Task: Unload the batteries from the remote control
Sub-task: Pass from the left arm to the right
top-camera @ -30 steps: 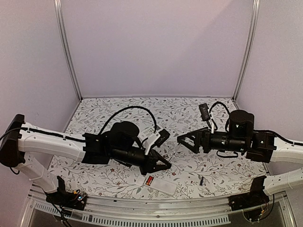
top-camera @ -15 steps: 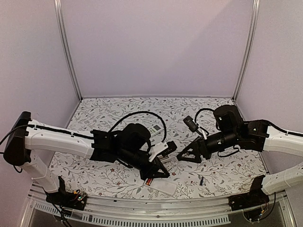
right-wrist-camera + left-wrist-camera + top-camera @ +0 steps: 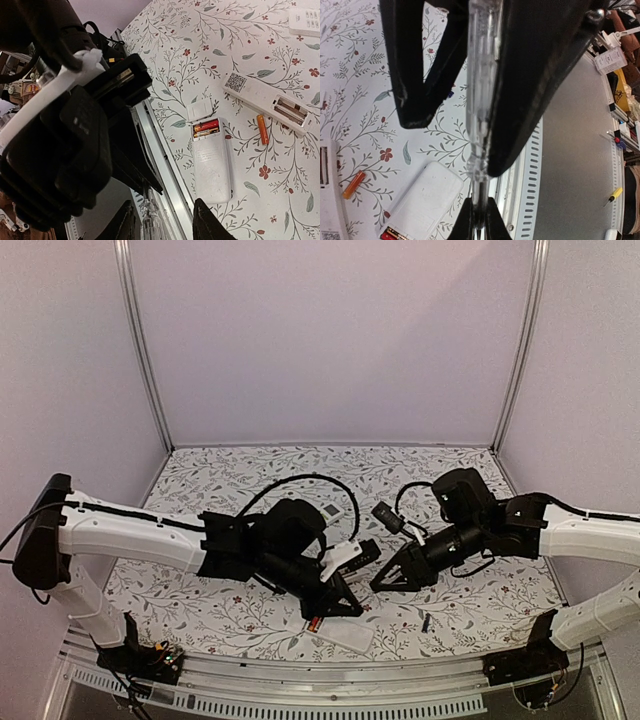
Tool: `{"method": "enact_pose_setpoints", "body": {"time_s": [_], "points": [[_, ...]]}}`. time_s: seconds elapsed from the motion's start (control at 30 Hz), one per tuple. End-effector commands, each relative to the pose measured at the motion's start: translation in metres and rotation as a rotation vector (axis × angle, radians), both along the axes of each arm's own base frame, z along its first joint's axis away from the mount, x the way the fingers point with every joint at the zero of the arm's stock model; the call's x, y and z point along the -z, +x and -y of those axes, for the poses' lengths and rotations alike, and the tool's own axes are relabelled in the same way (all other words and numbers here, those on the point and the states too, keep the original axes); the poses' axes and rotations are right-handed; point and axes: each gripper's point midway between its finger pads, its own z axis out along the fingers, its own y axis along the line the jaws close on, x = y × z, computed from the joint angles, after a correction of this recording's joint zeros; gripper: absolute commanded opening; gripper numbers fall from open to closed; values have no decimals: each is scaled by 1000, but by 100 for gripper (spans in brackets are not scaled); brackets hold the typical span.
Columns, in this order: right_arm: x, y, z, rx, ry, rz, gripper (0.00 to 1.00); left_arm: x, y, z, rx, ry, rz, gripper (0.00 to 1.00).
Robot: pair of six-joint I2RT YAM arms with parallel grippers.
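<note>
Clear plastic stick [image 3: 479,100] is what my left end effector [image 3: 338,602] is clenched on. Over the last second I have brought the right end effector [image 3: 383,580] down and in from the 12 o'clock side of the worktop [image 3: 220,480] to meet it, its jaws narrowing from wide to partway. On the right wrist view its fingers stand either side of the stick with gaps showing, so nothing is grasped there yet.

I read this as a re-grip of the prying tool, not progress on the cells. The batteries [image 3: 206,128] sit in the open bay of the white remote [image 3: 212,170], flat on the worktop. In the top view that is 6 o'clock from the left end effector and 7 o'clock from the right, apart from both. One loose orange cell [image 3: 262,129] lies beside a second remote [image 3: 265,102].
</note>
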Motion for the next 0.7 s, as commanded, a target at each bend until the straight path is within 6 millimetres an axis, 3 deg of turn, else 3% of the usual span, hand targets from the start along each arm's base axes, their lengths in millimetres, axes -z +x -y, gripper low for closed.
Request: {"method": "enact_pose_setpoints", "body": {"time_s": [0.0, 0.3, 0.67], "points": [[-4, -6, -6, -44, 10, -1, 35, 2, -9, 4, 47, 17, -7, 0], [-2, -10, -6, -65, 6, -7, 18, 5, -10, 3, 50, 27, -11, 0], [2, -20, -3, -105, 4, -41, 21, 6, -10, 1, 57, 35, -11, 0]]}}
